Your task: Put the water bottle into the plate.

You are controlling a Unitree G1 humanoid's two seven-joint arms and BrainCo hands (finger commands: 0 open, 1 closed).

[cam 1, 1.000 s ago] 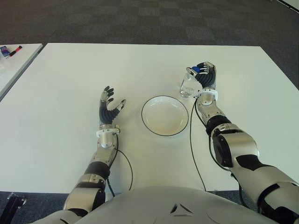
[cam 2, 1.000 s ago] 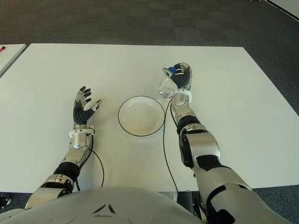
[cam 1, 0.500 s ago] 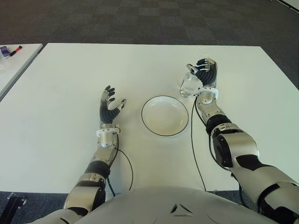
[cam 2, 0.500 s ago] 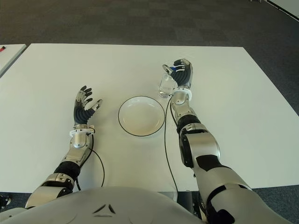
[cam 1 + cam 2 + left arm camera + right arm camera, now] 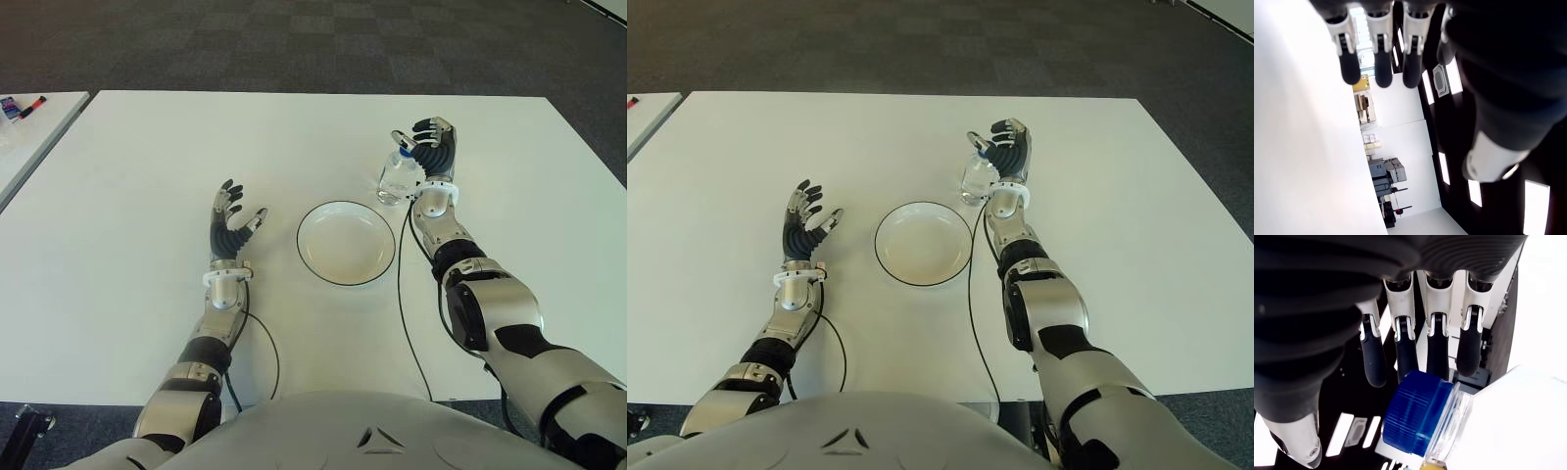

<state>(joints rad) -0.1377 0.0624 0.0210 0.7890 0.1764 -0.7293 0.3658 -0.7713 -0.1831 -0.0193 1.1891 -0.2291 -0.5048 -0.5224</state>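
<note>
White surface (image 5: 147,157) carries the upright bottle (image 5: 397,178) upper right of the plate (image 5: 346,242), at the right hand (image 5: 431,157), whose half-closed fingers (image 5: 1400,352) flank its cap; left hand (image 5: 230,223) open, farther.

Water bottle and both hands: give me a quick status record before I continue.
water bottle: upright on the table, outside the plate, blue cap on
plate: holds nothing, nearer the robot than the bottle and to its left
right hand: beside the bottle, fingers half-closed near the cap, not gripping
left hand: open, idle, left of the plate
task: bottle not yet in plate
</note>
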